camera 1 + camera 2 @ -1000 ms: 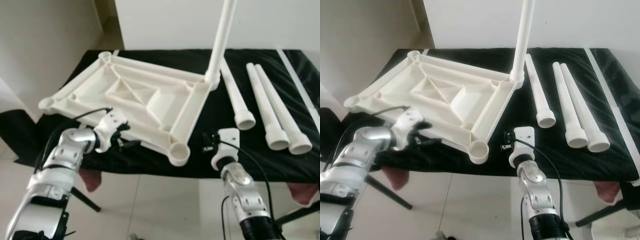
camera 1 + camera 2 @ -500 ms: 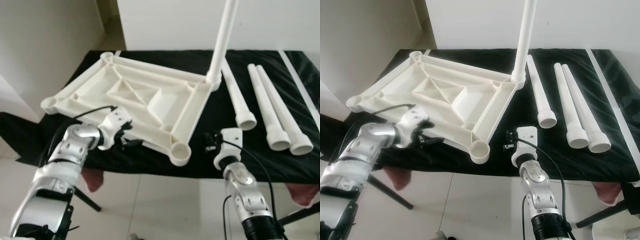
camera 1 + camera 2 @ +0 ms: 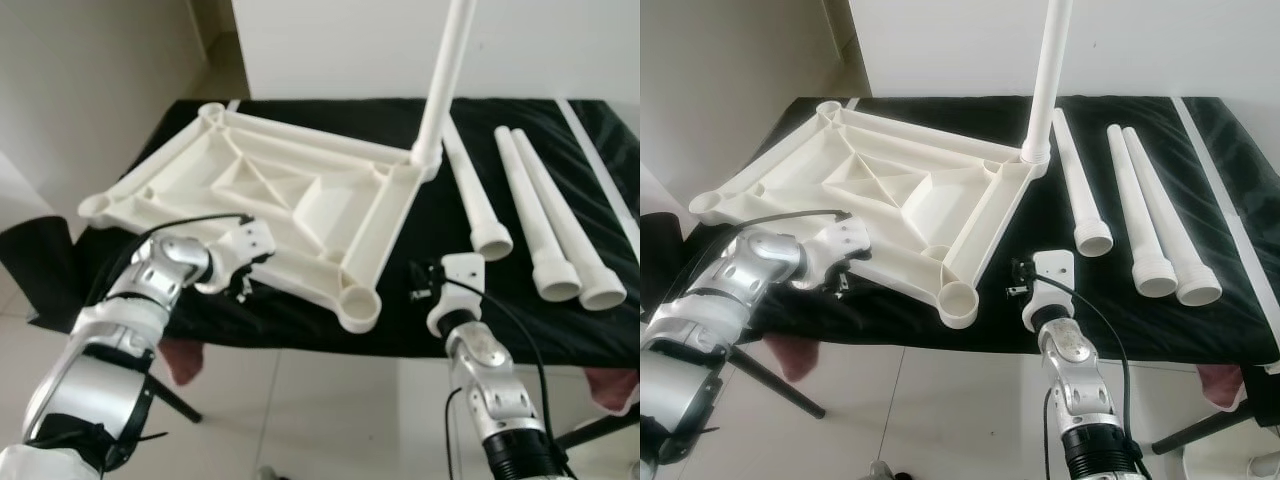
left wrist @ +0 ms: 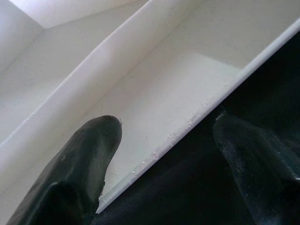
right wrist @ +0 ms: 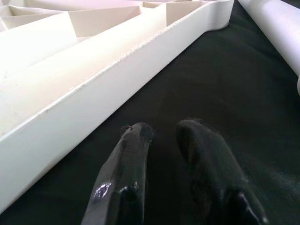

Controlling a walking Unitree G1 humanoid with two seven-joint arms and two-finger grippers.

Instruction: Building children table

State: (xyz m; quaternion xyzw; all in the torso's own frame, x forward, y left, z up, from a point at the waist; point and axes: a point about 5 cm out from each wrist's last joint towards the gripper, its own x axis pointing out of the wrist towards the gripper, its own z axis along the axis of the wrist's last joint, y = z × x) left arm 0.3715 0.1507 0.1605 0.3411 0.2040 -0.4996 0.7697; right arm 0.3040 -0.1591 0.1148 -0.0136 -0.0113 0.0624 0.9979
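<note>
A white plastic tabletop [image 3: 290, 200] lies upside down on the black-covered table [image 3: 520, 320]. One white leg [image 3: 445, 70] stands upright in its far right corner socket. Three loose legs [image 3: 470, 190] [image 3: 525, 205] [image 3: 570, 220] lie side by side to the right. My left gripper [image 3: 245, 285] is at the tabletop's near long edge. In the left wrist view it [image 4: 164, 126] is open, with the thin rim [image 4: 187, 124] between its fingers. My right gripper [image 3: 418, 283] hovers over the cloth just right of the empty near corner socket [image 3: 358, 306]. Its fingers [image 5: 136, 140] are slightly apart with nothing between them.
The table's front edge runs just below both grippers, with tiled floor [image 3: 300, 420] beneath. A white strip [image 3: 600, 160] lies on the cloth at the far right. A white wall [image 3: 340, 40] stands behind the table.
My left gripper has turned at the tabletop's near edge and now straddles its rim. The right arm has hardly moved.
</note>
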